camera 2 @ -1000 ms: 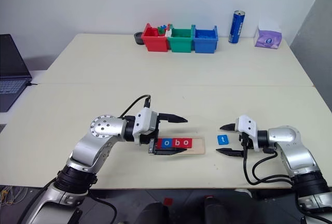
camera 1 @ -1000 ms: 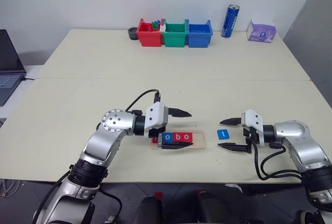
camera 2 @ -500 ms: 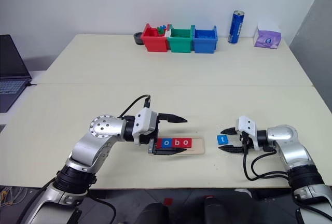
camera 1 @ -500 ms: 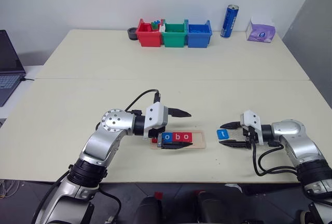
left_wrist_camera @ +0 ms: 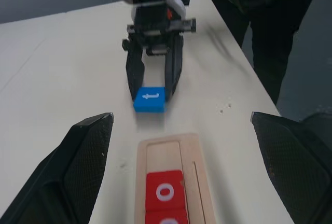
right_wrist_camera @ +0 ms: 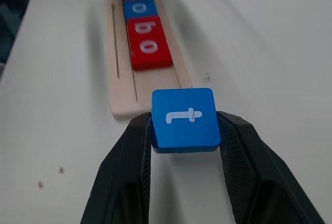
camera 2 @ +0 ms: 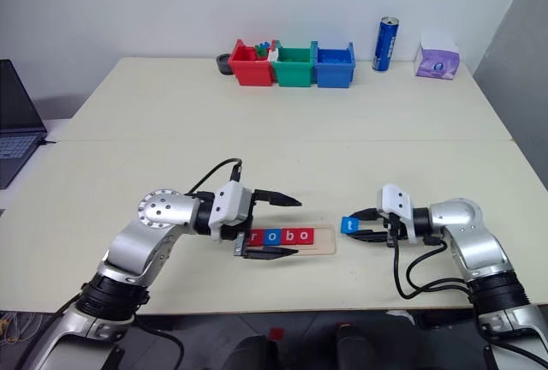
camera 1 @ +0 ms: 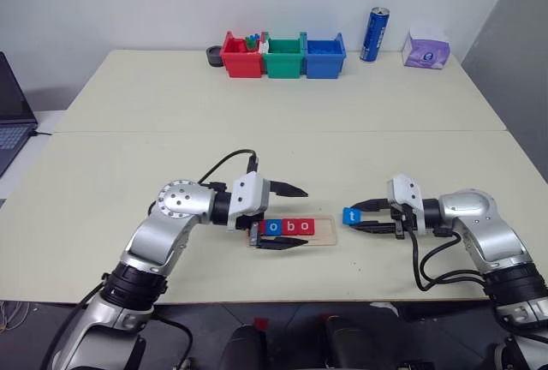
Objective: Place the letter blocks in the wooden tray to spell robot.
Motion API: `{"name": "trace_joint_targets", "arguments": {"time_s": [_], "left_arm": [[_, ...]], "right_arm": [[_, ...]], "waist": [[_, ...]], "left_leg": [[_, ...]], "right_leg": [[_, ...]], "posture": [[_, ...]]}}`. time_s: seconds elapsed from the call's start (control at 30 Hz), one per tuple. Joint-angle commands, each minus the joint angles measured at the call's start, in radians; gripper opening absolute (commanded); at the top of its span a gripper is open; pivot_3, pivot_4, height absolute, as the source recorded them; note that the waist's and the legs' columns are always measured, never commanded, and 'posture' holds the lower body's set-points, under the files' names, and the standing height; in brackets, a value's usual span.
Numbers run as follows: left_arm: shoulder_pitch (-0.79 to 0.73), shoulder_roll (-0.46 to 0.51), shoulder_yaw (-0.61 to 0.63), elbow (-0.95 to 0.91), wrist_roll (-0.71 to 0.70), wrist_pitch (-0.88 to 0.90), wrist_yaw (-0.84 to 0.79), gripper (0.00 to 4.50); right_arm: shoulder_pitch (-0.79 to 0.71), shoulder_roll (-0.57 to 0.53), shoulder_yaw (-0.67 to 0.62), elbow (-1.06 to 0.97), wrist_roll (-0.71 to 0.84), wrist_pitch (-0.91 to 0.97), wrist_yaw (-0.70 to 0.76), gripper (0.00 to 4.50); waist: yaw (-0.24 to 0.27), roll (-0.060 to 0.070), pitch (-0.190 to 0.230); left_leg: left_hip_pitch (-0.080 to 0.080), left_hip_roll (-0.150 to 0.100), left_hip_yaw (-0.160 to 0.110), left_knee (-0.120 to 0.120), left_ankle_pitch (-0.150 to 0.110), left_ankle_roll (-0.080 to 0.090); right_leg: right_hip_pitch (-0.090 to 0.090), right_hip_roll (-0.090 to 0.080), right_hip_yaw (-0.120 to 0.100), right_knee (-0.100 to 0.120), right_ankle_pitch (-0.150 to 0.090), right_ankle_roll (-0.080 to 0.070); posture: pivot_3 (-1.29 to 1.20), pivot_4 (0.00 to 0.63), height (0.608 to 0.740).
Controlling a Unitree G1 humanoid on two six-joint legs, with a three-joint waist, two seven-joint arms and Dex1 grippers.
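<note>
The wooden tray (camera 1: 328,229) lies near the table's front edge and holds letter blocks reading r, o, b, o (camera 1: 291,227). Its right end slot is bare. My left gripper (camera 1: 305,217) stands open astride the tray's left part, one finger behind it and one in front, partly hiding the r. The blue t block (camera 1: 350,215) hangs slightly above the table just right of the tray's bare end. My right gripper (camera 1: 358,218) is shut on it. In the right wrist view both fingers (right_wrist_camera: 129,172) press the sides of the t block (right_wrist_camera: 185,119), its letter facing up.
Red (camera 1: 242,55), green (camera 1: 283,56) and blue (camera 1: 324,55) plastic bins stand in a row at the table's far edge, with a blue can (camera 1: 374,34) and a purple tissue pack (camera 1: 425,48) to their right. A laptop (camera 1: 10,122) sits off the left side.
My right gripper has shut on the t block, lifted it off the table and carried it left toward the tray's end. The left gripper has stayed open over the tray.
</note>
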Motion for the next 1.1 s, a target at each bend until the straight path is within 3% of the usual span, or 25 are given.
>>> {"name": "trace_joint_targets", "arguments": {"time_s": [0.03, 0.37, 1.1], "left_arm": [[0.007, 0.030, 0.053, 0.036, -0.018, -0.049, -0.027, 4.50], [0.027, 0.013, 0.046, 0.018, -0.013, -0.060, 0.004, 4.50], [0.016, -0.009, 0.038, -0.009, -0.014, -0.029, 0.020, 4.50]], "right_arm": [[-0.041, 0.032, 0.028, -0.088, 0.027, 0.069, -0.021, 1.47], [-0.049, 0.074, 0.123, -0.042, -0.030, 0.032, -0.009, 1.47], [-0.080, 0.071, 0.122, 0.094, -0.099, -0.047, -0.011, 1.47]], "waist": [[0.004, 0.000, 0.000], [0.015, 0.000, 0.000], [0.007, 0.000, 0.000]], "left_leg": [[0.000, 0.000, 0.000, 0.000, 0.000, 0.000], [-0.002, -0.001, 0.001, 0.001, 0.000, 0.000], [-0.001, -0.001, 0.000, 0.001, 0.000, 0.000]], "right_leg": [[0.000, 0.000, -0.001, 0.000, 0.000, 0.000], [0.000, -0.004, -0.002, -0.002, 0.000, 0.000], [0.000, -0.002, -0.001, -0.001, 0.000, 0.000]], "posture": [[0.00, 0.150, 0.740], [0.00, 0.150, 0.740], [0.00, 0.150, 0.740]]}}
